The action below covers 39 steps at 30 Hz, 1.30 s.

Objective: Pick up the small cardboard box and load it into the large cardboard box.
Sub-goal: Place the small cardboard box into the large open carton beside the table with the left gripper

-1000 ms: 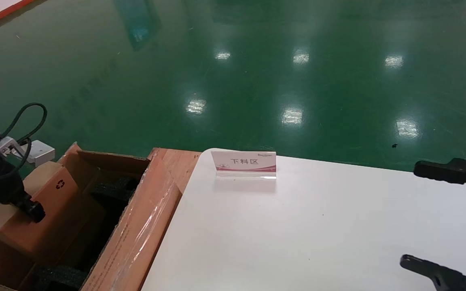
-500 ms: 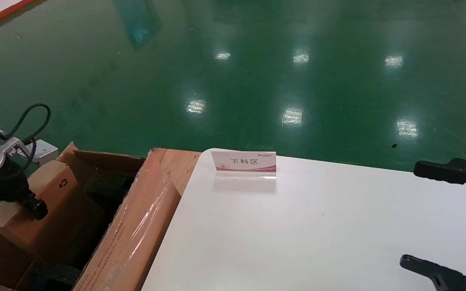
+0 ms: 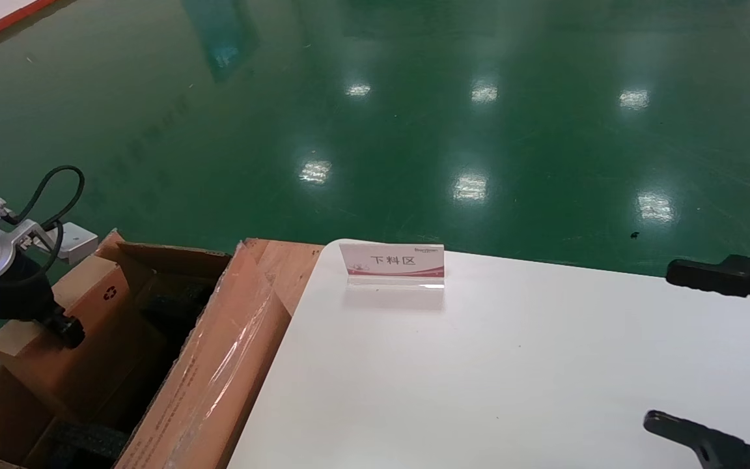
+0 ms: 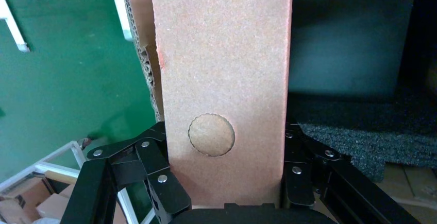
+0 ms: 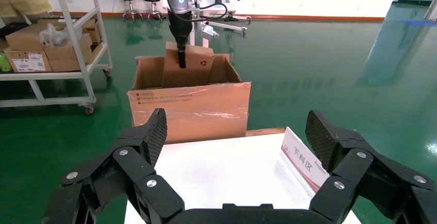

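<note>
The small cardboard box [image 3: 88, 326], orange-brown with a black recycling symbol, stands on edge, tilted, in the open top of the large cardboard box [image 3: 219, 365]. The large box has a taped flap and black foam [image 3: 173, 312] inside. My left gripper [image 3: 56, 326] is shut on the small box's upper edge. In the left wrist view the fingers [image 4: 160, 177] clamp both broad faces of the small box [image 4: 221, 69], with foam [image 4: 360, 136] below. My right gripper [image 3: 661, 345] is open and empty over the table's right side. Its view shows the large box [image 5: 188, 110] and the small box [image 5: 193, 67].
A white table [image 3: 512, 365] stands right of the carton, with a small upright sign [image 3: 392, 264] near its far edge. A wooden surface [image 3: 284, 260] lies between carton and table. A shelf cart with boxes [image 5: 51, 44] stands beyond the carton. The floor is green.
My left gripper has carried the small box slightly to the right in the carton's opening. The right arm has not moved.
</note>
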Each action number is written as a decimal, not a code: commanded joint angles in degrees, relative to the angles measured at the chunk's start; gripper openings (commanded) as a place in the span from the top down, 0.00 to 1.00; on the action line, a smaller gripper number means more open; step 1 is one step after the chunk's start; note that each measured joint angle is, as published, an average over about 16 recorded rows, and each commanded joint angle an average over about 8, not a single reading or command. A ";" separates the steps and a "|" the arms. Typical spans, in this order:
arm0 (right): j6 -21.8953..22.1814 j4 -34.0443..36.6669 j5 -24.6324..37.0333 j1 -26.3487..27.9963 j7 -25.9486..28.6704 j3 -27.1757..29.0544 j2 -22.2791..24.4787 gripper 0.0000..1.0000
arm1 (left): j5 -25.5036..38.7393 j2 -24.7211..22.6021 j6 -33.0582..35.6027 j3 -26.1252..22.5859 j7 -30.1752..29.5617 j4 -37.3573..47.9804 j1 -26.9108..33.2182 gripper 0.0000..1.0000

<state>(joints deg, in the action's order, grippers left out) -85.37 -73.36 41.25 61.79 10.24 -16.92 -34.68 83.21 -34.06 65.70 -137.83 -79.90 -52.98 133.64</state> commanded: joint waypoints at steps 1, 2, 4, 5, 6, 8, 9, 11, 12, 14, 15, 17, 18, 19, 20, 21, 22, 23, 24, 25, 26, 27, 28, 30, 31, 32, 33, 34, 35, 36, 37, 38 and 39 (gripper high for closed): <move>0.00 0.00 0.00 0.00 0.00 -0.01 0.00 0.00 | -0.13 0.00 -0.32 0.08 0.19 0.36 -0.24 1.00; 0.00 0.00 -0.01 0.00 0.00 -0.01 0.00 0.00 | -0.23 -0.07 -0.49 0.12 0.25 0.65 -0.46 1.00; 0.01 0.00 -0.01 0.00 -0.01 -0.02 0.01 0.00 | -0.46 -0.23 -0.82 0.22 0.40 1.29 -0.92 1.00; 0.01 0.00 -0.01 0.00 -0.01 -0.02 0.01 0.00 | -0.58 -0.33 -1.01 0.27 0.49 1.66 -1.16 1.00; 0.01 0.00 -0.02 0.00 -0.01 -0.02 0.01 0.00 | -0.69 -0.44 -1.21 0.33 0.58 2.04 -1.40 1.00; 0.01 0.00 -0.02 0.01 -0.01 -0.03 0.01 0.00 | -0.92 -0.67 -1.53 0.46 0.80 2.78 -1.81 1.00; 0.01 0.00 -0.02 0.01 -0.02 -0.03 0.01 0.00 | -1.03 -0.78 -1.67 0.52 0.92 3.14 -1.99 1.00; 0.02 0.00 -0.03 0.01 -0.02 -0.04 0.02 0.00 | -1.23 -1.00 -1.90 0.64 1.18 3.82 -2.29 1.00; 0.02 0.00 -0.03 0.01 -0.02 -0.04 0.02 0.00 | -1.33 -1.11 -1.98 0.70 1.31 4.16 -2.43 1.00; 0.02 0.00 -0.03 0.01 -0.02 -0.05 0.02 0.00 | -1.56 -1.29 -2.06 0.81 1.56 4.80 -2.65 1.00; 0.02 0.00 -0.03 0.01 -0.03 -0.05 0.02 0.00 | -1.68 -1.38 -2.08 0.87 1.68 5.13 -2.74 1.00; 0.02 0.00 -0.04 0.01 -0.03 -0.06 0.02 0.00 | -1.90 -1.55 -2.10 0.99 1.92 5.77 -2.91 1.00; 0.03 0.00 -0.04 0.01 -0.03 -0.06 0.02 0.00 | -1.99 -1.64 -2.11 1.03 2.03 6.09 -2.98 1.00; 0.03 0.00 -0.04 0.01 -0.03 -0.06 0.03 0.00 | -2.07 -1.72 -2.10 1.07 2.13 6.39 -3.04 1.00; 0.03 0.00 -0.05 0.01 -0.03 -0.07 0.03 0.00 | -2.15 -1.81 -2.07 1.11 2.21 6.68 -3.11 1.00; 0.03 0.00 -0.05 0.02 -0.03 -0.07 0.03 0.00 | -2.22 -1.90 -2.03 1.13 2.29 6.97 -3.18 1.00; 0.03 0.00 -0.05 0.02 -0.04 -0.07 0.03 0.00 | -2.27 -2.00 -1.98 1.14 2.35 7.23 -3.25 1.00; 0.03 0.00 -0.05 0.02 -0.04 -0.07 0.03 0.00 | -2.34 -2.09 -1.92 1.15 2.40 7.48 -3.35 1.00; 0.03 0.00 -0.05 0.02 -0.04 -0.08 0.03 0.00 | -2.41 -2.18 -1.84 1.16 2.44 7.72 -3.45 1.00; 0.03 0.00 -0.06 0.02 -0.04 -0.08 0.03 0.00 | -2.49 -2.27 -1.77 1.17 2.48 7.94 -3.57 1.00; 0.04 0.00 -0.06 0.02 -0.04 -0.08 0.03 0.00 | -2.60 -2.35 -1.71 1.18 2.53 8.16 -3.74 1.00; 0.04 0.00 -0.06 0.02 -0.04 -0.09 0.04 0.00 | -2.73 -2.41 -1.67 1.20 2.58 8.36 -3.93 1.00; 0.04 0.00 -0.06 0.02 -0.05 -0.09 0.04 0.00 | -2.87 -2.46 -1.67 1.22 2.64 8.55 -4.14 1.00; 0.04 0.00 -0.07 0.02 -0.05 -0.10 0.04 0.00 | -3.16 -2.55 -1.73 1.28 2.79 8.94 -4.62 1.00; 0.04 0.00 -0.07 0.02 -0.05 -0.10 0.04 0.00 | -3.31 -2.59 -1.79 1.32 2.87 9.13 -4.88 1.00; 0.04 0.00 -0.07 0.02 -0.05 -0.10 0.04 0.00 | -3.46 -2.61 -1.89 1.34 2.94 9.34 -5.18 1.00; 0.05 0.00 -0.07 0.02 -0.05 -0.11 0.04 0.00 | -3.61 -2.63 -2.02 1.37 3.00 9.57 -5.51 1.00; 0.05 0.00 -0.07 0.02 -0.05 -0.11 0.04 0.00 | -3.76 -2.67 -2.15 1.40 3.06 9.82 -5.84 1.00; 0.05 0.00 -0.08 0.02 -0.06 -0.11 0.05 0.00 | -3.91 -2.71 -2.28 1.44 3.13 10.11 -6.19 1.00; 0.05 0.00 -0.08 0.03 -0.06 -0.11 0.05 0.00 | -4.08 -2.75 -2.42 1.47 3.21 10.42 -6.55 1.00; 0.05 0.00 -0.08 0.03 -0.06 -0.12 0.05 0.00 | -4.26 -2.79 -2.54 1.51 3.32 10.74 -6.91 1.00; 0.05 0.00 -0.08 0.03 -0.06 -0.12 0.05 0.00 | -4.47 -2.83 -2.67 1.57 3.44 11.10 -7.30 1.00; 0.05 0.00 -0.08 0.03 -0.06 -0.12 0.05 0.00 | -4.69 -2.87 -2.79 1.63 3.60 11.48 -7.69 1.00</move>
<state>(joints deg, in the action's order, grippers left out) -85.32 -73.36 41.17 61.82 10.18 -17.05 -34.63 78.36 -36.94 62.99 -136.11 -76.05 -41.35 125.97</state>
